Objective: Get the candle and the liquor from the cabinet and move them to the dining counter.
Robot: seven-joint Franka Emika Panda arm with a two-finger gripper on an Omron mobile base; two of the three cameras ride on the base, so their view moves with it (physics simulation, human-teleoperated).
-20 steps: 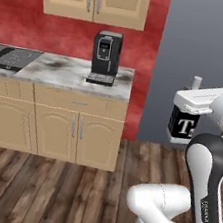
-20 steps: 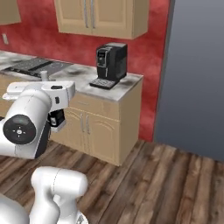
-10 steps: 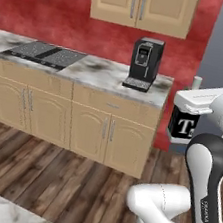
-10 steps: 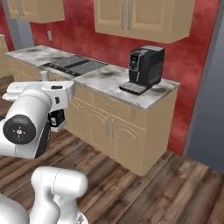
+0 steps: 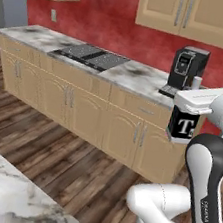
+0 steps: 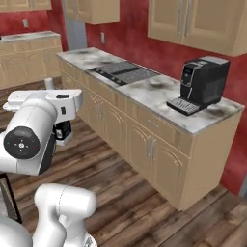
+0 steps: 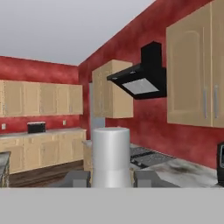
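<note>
Claw (image 7: 111, 177) clamped on liquor (image 5: 184, 126), carried high above floor. Risk: slip w/ base swing; dining bench (image 5: 6, 189) corner near.

The liquor (image 5: 185, 126) hangs upright in the fingers (image 7: 146, 178), its neck between them, out in front of the arm and above the floor (image 5: 71, 158). Behind it a long surface (image 5: 119, 73) runs along the wall, carrying a cooktop (image 5: 90, 56) to the left and a coffee machine (image 5: 186, 70) to the right. The cabinet (image 5: 193, 15) hangs above the coffee machine, and the dining counter (image 5: 5, 193) lies nearest at lower left.
</note>
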